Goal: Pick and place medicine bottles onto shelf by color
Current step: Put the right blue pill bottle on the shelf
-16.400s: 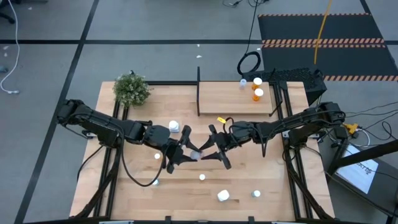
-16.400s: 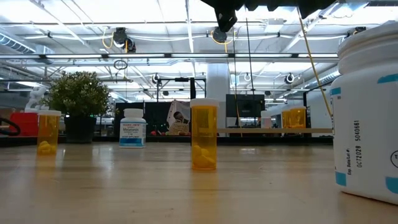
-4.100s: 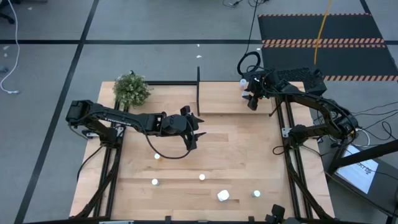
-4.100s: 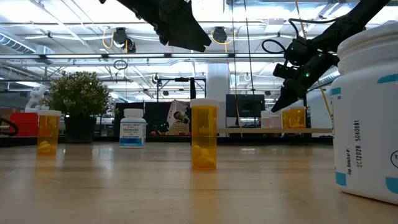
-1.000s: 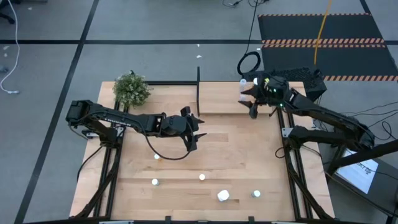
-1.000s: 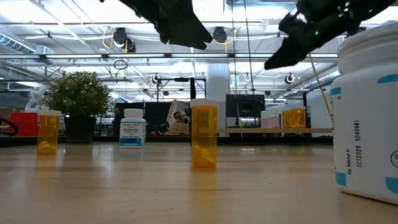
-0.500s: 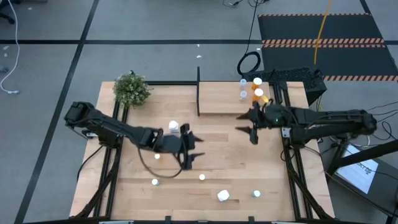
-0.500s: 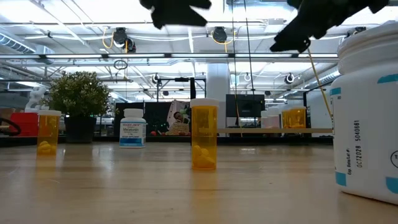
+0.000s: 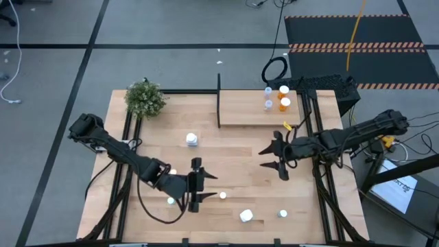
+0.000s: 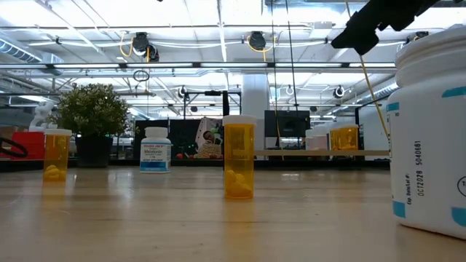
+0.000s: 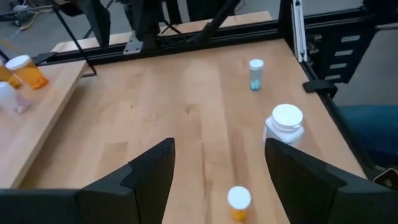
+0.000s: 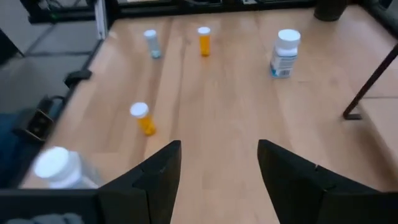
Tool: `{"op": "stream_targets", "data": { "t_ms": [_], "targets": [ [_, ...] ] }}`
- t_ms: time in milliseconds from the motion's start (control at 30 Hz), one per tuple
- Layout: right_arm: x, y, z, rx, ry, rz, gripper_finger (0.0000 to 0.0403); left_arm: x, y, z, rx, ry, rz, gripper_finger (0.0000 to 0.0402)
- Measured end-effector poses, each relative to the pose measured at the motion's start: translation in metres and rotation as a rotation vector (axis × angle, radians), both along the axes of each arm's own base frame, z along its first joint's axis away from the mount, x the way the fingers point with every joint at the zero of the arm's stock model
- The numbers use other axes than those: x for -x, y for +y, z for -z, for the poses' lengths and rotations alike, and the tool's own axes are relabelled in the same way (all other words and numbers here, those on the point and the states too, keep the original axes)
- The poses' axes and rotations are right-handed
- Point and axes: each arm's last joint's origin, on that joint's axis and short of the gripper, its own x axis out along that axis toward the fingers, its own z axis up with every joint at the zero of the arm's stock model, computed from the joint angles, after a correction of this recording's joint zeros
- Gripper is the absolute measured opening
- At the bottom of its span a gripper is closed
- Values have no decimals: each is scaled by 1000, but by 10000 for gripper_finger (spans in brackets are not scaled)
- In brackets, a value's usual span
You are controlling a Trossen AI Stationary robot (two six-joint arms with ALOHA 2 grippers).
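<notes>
- Left end effector (image 9: 197,185) hovers well above the wooden bench (image 9: 233,165), fingers spread, holding nothing
- Right end effector (image 9: 277,156) hangs beside the light wooden shelf (image 9: 250,110), gaping, empty

Bright even overhead light; wrist views softly blurred.

Four bottles (image 9: 277,98) upright on shelf (image 9: 247,110); others scattered on tabletop.

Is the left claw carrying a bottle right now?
No, in the left wrist view the left claw stands open with only bare tabletop between its fingers, and an orange bottle stands below it.
</notes>
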Motion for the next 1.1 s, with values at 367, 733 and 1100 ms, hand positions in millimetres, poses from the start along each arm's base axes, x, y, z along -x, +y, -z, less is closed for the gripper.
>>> {"op": "stream_targets", "data": {
  "t_ms": [367, 733, 1100],
  "targets": [
    [-4, -6, 2, 111, -1, 33, 208, 7, 5, 27, 42, 17, -101, 250],
    [-4, -6, 2, 115, 2, 36, 208, 15, 10, 52, 129, -81, -108, 250],
    [-3, -7, 3, 96, 18, 50, 208, 21, 9, 68, 131, -71, -122, 250]
  ]
}}
